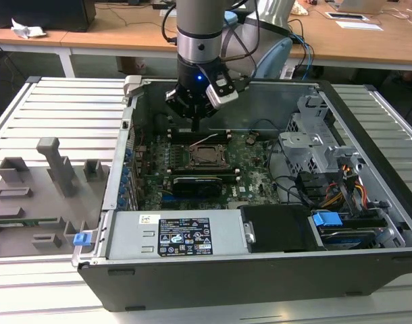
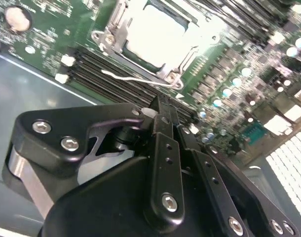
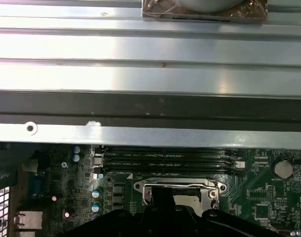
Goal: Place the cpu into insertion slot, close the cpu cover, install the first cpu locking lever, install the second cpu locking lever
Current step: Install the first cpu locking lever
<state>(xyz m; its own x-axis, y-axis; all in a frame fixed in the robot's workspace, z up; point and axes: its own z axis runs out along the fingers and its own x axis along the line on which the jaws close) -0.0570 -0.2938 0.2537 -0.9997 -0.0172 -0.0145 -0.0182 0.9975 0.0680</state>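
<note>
Cpu (image 2: 158, 37) is sitting in the insertion slot (image 1: 207, 156) at the middle of the green motherboard (image 1: 250, 172), with the cpu cover (image 2: 122, 30) lying around it. A thin wire lever (image 2: 135, 79) is lying beside the socket. Jaws of the gripper (image 2: 163, 111) are hanging closed, empty, just above the socket's edge.

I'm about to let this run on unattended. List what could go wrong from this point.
1. The hand, fingers together, hangs close above the cpu cover; a slightly off descent could hit the memory slots beside it.
2. A thin locking lever sticks out loose near the fingertips and could snag or bend.
3. The cpu sits under the cover; if it is seated unevenly, pressing could harm the insertion slot.
</note>
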